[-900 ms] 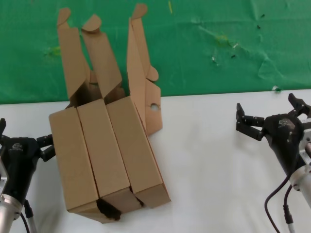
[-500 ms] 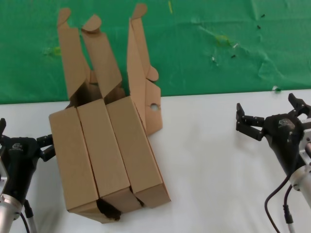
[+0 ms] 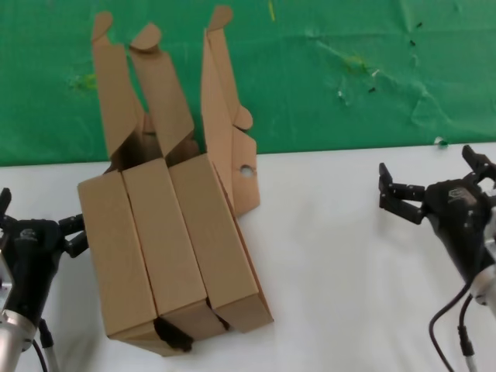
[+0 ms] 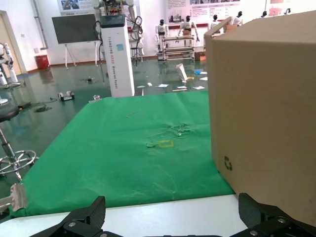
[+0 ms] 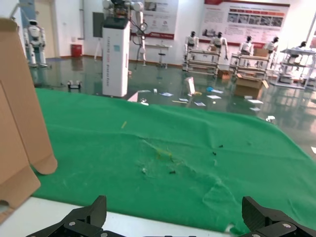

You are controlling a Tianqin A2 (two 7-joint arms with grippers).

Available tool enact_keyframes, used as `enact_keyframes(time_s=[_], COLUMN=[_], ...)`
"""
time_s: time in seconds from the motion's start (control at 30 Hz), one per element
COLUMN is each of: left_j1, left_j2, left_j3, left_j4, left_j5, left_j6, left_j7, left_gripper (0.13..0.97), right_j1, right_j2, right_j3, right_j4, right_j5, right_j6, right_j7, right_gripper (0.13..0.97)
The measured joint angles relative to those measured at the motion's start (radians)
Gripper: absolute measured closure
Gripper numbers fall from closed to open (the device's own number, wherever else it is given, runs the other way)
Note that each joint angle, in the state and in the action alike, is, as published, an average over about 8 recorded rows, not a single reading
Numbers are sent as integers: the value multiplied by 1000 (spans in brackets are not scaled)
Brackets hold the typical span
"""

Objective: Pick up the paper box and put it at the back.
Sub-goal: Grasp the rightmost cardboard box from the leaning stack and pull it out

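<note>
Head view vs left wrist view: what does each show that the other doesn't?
Only the head view shows all three brown boxes side by side, the paper box rightmost with its lid up, the black smudge, and the open right gripper far off to the right. Only the left wrist view shows a recycling mark on a box side. Both show the open left gripper, the green cloth and white tabletop.

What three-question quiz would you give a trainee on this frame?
1. True or false: the right gripper holds the paper box.
2. The lids of the three boxes are: A) shut flat, B) standing open, C) torn off.
3. Which gripper is nearer the boxes?

Key: 1 false, it is open and apart from the box; 2 B; 3 the left gripper.
</note>
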Motion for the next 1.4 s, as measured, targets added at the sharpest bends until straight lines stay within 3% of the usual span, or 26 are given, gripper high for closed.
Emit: enact_keyframes(time_s=[0.23,0.53,0.83,1.1,1.23,1.4], left_j1=[0,0,0,0,0,0], left_j2=[0,0,0,0,0,0], left_j3=[0,0,0,0,0,0], left_j4=[0,0,0,0,0,0], left_j5=[0,0,0,0,0,0], left_j6=[0,0,0,0,0,0], left_j7=[0,0,0,0,0,0], left_gripper=[156,253,422,648,648,757], right_j1=[-13,-31,-60,-122,-162,-191], right_j2=[6,89,191,250,279,314], right_j3=[87,184,249,280,270,241], right_j4=[31,52,27,32,55,86], right_j5=[90,252,356,383,377,368], right_j6=[-183,-472,-676,-764,-800,-842], right_j7=[-78,-130,-136,-146,-153,-155], right_gripper=[129,129,129,129,129,129])
